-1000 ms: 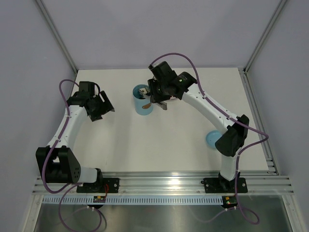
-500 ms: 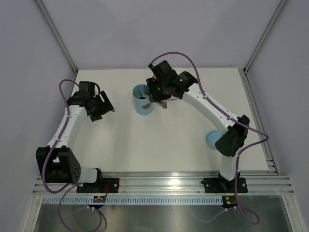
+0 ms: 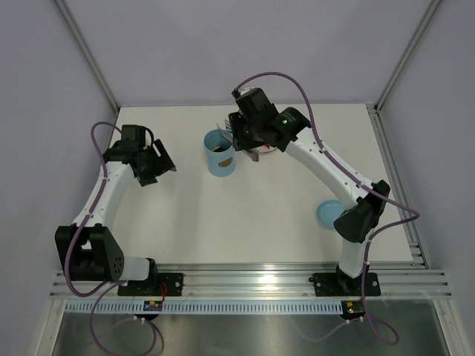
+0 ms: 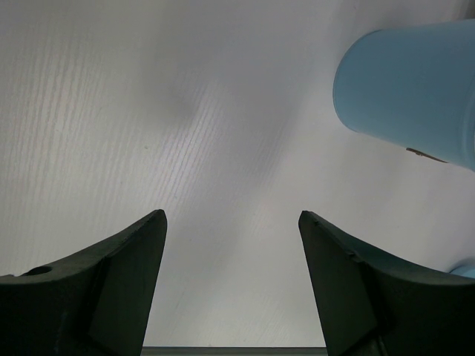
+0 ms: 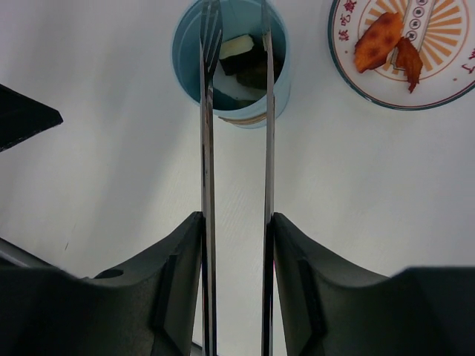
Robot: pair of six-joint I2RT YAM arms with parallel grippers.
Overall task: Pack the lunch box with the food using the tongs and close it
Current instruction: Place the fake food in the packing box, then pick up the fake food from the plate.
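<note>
My right gripper (image 5: 236,220) grips the tongs (image 5: 207,148), tips parted above the lunch box (image 5: 183,63) so food (image 5: 237,47) drops inside, seemingly empty. My left gripper (image 4: 231,216) stands wide, empty, beside it.

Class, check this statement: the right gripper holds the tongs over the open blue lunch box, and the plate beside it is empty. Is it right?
Not quite. The plate is not empty: two red-orange pieces lie on it, as the right wrist view shows. The rest stands: the right gripper holds the tongs over the open lunch box.
</note>
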